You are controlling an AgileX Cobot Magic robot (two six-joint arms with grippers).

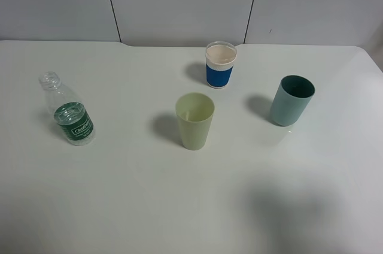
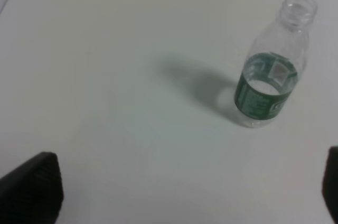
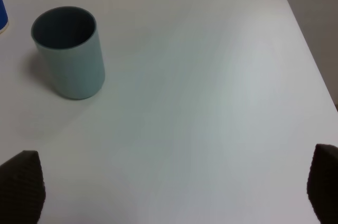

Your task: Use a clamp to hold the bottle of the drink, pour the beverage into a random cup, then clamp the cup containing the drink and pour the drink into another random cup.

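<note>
The paper cup (image 3: pixel 2 12) is cropped to a blue sliver; lettering on the bottle (image 1: pixel 69 111) is unreadably small.

green label (image 1: pixel 75 126) on the bottle (image 1: pixel 58 93), white lettering too small to read

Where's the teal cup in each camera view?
Exterior high: teal cup, upright, on the right side.
Left wrist: not in it.
Right wrist: teal cup, upright, nothing touching it.
Shared landmark: blue-banded cup, left of it in exterior high; only its blue edge in right wrist.
</note>
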